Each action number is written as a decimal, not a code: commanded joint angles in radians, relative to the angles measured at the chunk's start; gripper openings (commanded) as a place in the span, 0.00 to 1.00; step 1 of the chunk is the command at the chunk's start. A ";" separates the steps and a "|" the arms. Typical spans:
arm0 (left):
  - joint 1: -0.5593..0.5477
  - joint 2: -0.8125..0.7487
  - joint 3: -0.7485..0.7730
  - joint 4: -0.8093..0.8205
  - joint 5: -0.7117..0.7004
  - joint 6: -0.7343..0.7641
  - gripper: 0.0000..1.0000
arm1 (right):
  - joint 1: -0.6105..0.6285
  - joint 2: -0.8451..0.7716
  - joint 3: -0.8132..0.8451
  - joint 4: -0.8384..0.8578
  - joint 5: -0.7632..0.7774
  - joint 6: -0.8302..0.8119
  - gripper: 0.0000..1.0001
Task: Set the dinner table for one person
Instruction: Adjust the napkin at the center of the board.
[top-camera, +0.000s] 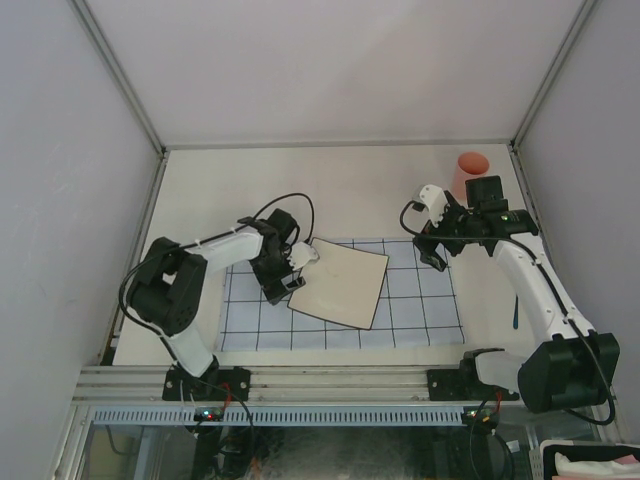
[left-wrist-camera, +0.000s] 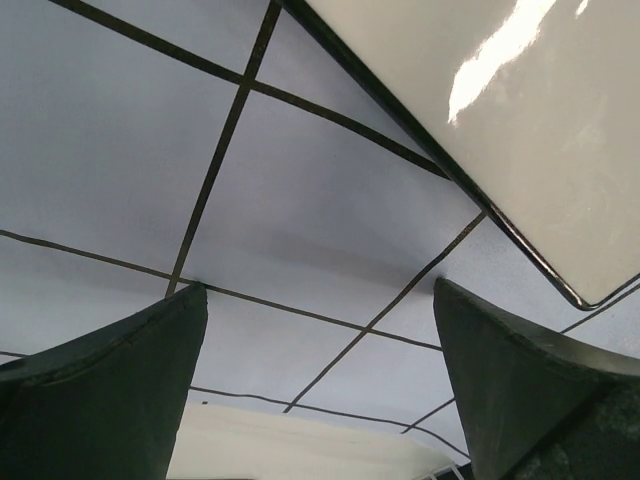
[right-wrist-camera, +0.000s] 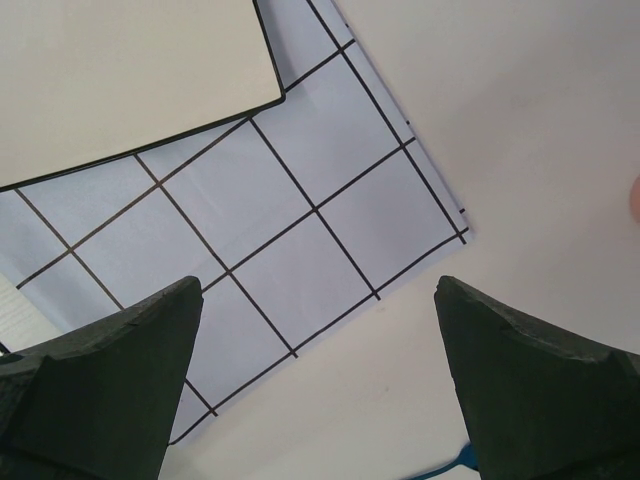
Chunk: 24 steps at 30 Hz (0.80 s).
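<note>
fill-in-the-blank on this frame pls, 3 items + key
1. The cloth under the square plate has a dark ____ pattern.
2. The orange cup stands at the far ____ corner of the dinner table.
3. The left gripper and right gripper are both ____.
Missing: grid; right; open.

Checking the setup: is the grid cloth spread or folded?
Spread: the grid cloth lies flat on the dinner table, grid lines straight, the square plate on it.

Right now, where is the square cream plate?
In the top view, the plate lies on the grid cloth, slightly left of centre, right beside the left gripper.
</note>
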 joint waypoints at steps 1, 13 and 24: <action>-0.006 0.094 0.017 0.099 0.051 -0.003 1.00 | -0.008 -0.028 0.004 0.027 -0.011 0.007 1.00; 0.006 0.172 0.117 0.072 -0.006 0.033 1.00 | -0.021 0.001 0.003 0.039 -0.008 -0.013 1.00; 0.032 0.231 0.196 0.037 0.009 0.040 1.00 | -0.046 -0.019 0.004 0.013 -0.018 -0.018 1.00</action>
